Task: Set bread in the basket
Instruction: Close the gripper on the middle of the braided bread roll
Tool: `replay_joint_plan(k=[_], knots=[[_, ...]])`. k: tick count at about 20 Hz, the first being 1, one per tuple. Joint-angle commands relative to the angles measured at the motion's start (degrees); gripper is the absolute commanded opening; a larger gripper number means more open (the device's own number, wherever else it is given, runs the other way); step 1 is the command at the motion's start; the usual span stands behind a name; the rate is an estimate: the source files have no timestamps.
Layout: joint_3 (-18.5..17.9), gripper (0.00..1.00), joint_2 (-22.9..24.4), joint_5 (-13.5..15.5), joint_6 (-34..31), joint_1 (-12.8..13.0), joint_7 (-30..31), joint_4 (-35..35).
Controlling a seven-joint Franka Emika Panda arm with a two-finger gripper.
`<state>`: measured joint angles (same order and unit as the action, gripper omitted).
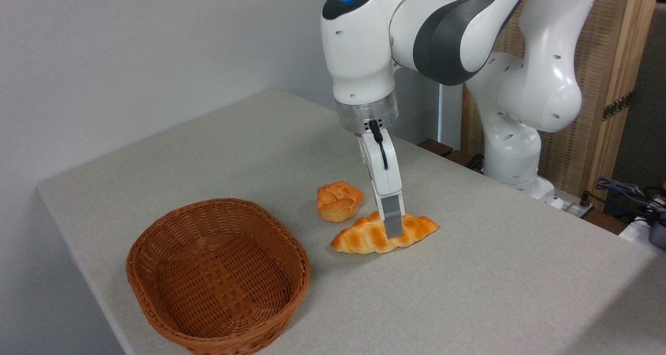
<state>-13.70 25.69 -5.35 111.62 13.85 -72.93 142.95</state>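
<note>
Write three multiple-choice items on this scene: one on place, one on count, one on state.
1. Where is the gripper?
A. over the basket
B. at the braided bread
C. at the round bun

2. How many baked items lie on the table?
A. one
B. two
C. three

3. What does the basket hold?
A. nothing
B. the bread
C. the bun

Key: 1 B, its finger overlaps the middle of the bread. 2 B, only the bread and the bun. 3 A, only bare weave shows inside.

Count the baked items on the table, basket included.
2. The braided bread lies right of the basket, under the gripper; the round bun sits just behind it. The basket is empty.
</note>
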Motion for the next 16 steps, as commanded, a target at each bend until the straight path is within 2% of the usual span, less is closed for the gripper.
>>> replay_joint_plan(k=[1, 8, 10, 14, 15, 16], knots=[[-1.2, 1.00, 0.9, -1.2, 1.9, 1.0, -0.6, 1.1], [-1.2, 1.00, 0.8, -1.2, 5.1, 1.0, -0.5, 3.4], [-1.2, 0.88, 0.9, -1.2, 5.2, 1.0, -0.5, 3.6], [-1.2, 0.49, 0.8, -1.2, 5.3, 1.0, -0.5, 3.7], [-1.2, 0.44, 0.8, -1.2, 5.3, 1.0, -0.5, 3.7], [-1.2, 0.43, 0.8, -1.2, 5.3, 1.0, -0.5, 3.7]])
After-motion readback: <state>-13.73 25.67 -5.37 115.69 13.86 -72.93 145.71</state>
